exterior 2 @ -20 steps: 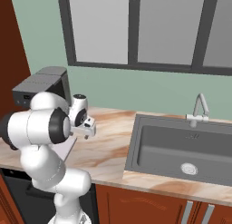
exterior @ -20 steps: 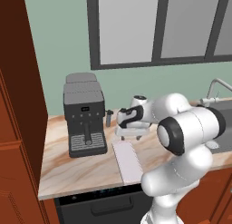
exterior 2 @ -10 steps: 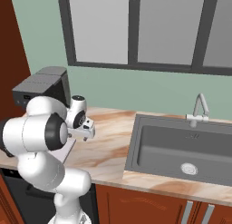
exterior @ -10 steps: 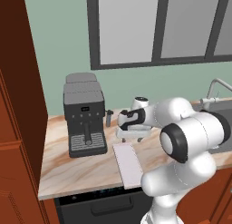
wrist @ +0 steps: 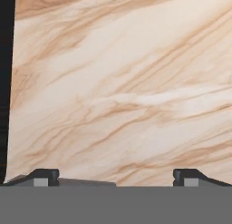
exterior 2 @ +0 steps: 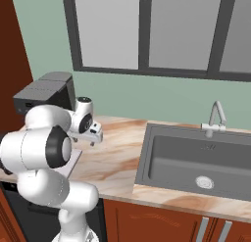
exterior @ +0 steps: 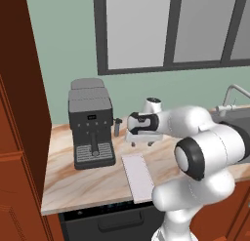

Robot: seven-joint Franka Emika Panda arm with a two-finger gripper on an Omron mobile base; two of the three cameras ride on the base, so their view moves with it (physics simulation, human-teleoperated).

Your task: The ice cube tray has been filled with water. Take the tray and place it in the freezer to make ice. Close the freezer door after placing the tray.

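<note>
The white arm rises from the base in front of the counter [exterior: 83,179], bends at its big dark-jointed elbow and reaches forward and to its left, so the forearm lies nearly level above the marble top. At its end the wrist turns the hand downward, and the gripper [exterior: 140,143] hangs over bare counter just to the right of the black coffee machine [exterior: 91,123], its fingertips pointing at the stone and not touching it. In the hand view the two dark fingertips [wrist: 43,176] sit far apart at the bottom corners with only veined marble between them: the jaws are spread wide and grasp nothing. The ice cube tray [exterior: 138,175] lies flat on the counter nearer the front edge, just in front of the gripper and apart from it, its far end close under the hand and its near end reaching the counter's lip. To the right, the grey sink [exterior 2: 196,160] with its faucet [exterior 2: 215,119] is set into the counter, below the dark-framed window [exterior 2: 147,33].
</note>
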